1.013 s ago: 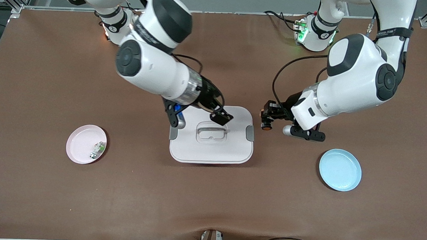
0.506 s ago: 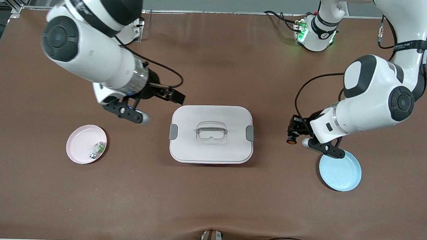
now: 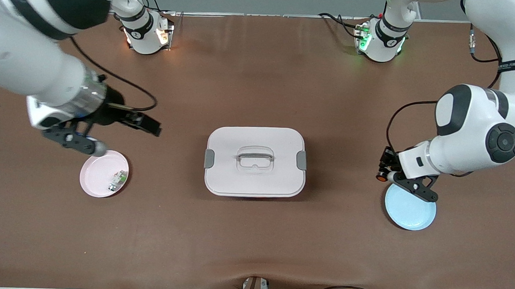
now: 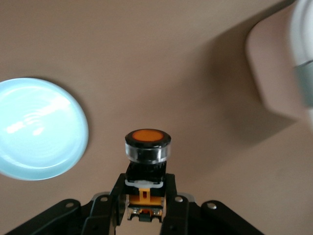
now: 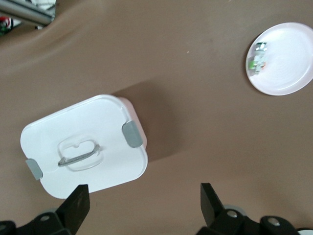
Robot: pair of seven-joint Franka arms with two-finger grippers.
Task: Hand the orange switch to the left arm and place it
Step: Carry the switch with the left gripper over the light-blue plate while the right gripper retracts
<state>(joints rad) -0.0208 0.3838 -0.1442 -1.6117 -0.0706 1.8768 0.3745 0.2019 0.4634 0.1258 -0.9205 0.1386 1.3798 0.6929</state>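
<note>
Both my grippers flank the smooth rounded white box [image 3: 255,161]: my left gripper [image 3: 383,171] clamps the stubby black-and-orange switch [image 4: 147,145] over bare brown cloth beside it, my right gripper [image 3: 147,125] gapes empty.

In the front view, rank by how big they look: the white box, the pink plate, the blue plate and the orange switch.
1. The white rounded-rectangular plastic box, clearly largest.
2. The round blue plate and the round pink plate look alike; no ranking between them.
3. The tiny black-and-orange switch, in the left pincer, smallest.
</note>
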